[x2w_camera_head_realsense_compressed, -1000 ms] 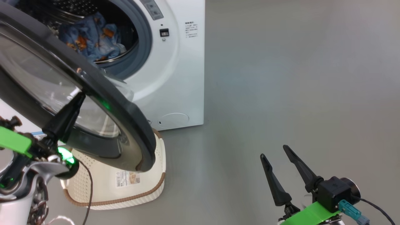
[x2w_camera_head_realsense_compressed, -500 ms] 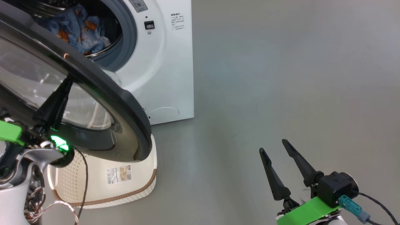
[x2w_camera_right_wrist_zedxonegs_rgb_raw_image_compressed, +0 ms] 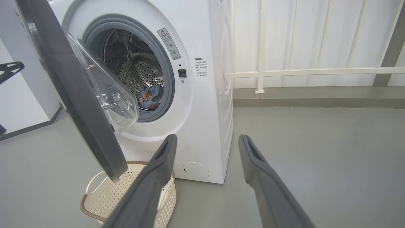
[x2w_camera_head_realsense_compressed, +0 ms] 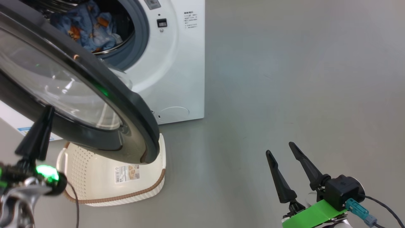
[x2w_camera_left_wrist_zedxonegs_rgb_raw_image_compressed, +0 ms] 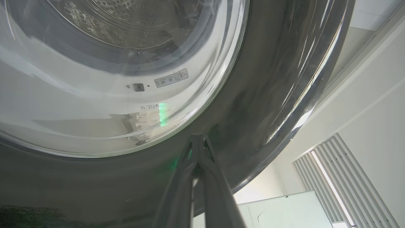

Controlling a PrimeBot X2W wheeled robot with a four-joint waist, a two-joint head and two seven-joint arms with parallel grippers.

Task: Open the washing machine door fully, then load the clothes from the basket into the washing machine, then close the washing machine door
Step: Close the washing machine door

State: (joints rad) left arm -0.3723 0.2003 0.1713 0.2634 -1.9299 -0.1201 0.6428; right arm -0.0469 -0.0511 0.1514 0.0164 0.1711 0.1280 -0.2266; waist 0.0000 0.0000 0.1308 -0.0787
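Note:
The washing machine (x2w_camera_head_realsense_compressed: pixel 180 63) stands at the upper left, white, with its drum showing. Light-blue printed clothes (x2w_camera_head_realsense_compressed: pixel 88 28) lie in the drum and also show as clothes (x2w_camera_right_wrist_zedxonegs_rgb_raw_image_compressed: pixel 148 96) in the right wrist view. The washing machine door (x2w_camera_head_realsense_compressed: pixel 133 114) hangs part-way open over the basket (x2w_camera_head_realsense_compressed: pixel 148 190), whose label sticker shows at its bottom. My left gripper (x2w_camera_head_realsense_compressed: pixel 49 109) is shut on nothing, its tip at the lower black rim of the door's outer face (x2w_camera_left_wrist_zedxonegs_rgb_raw_image_compressed: pixel 253 95); whether it touches I cannot tell. My right gripper (x2w_camera_head_realsense_compressed: pixel 280 148) stands open over bare floor, well right of the machine.
Grey floor (x2w_camera_head_realsense_compressed: pixel 300 79) spreads to the right of the machine. A white railing and wall (x2w_camera_right_wrist_zedxonegs_rgb_raw_image_compressed: pixel 316 69) run behind the washer. The basket (x2w_camera_right_wrist_zedxonegs_rgb_raw_image_compressed: pixel 104 193) sits right under the door's lower edge (x2w_camera_right_wrist_zedxonegs_rgb_raw_image_compressed: pixel 110 171). A white panel (x2w_camera_right_wrist_zedxonegs_rgb_raw_image_compressed: pixel 19 104) stands left of the door.
The head camera has shifted. My shut left gripper has dropped from over the door's glass to its lower rim. The right gripper has kept its place and stayed open.

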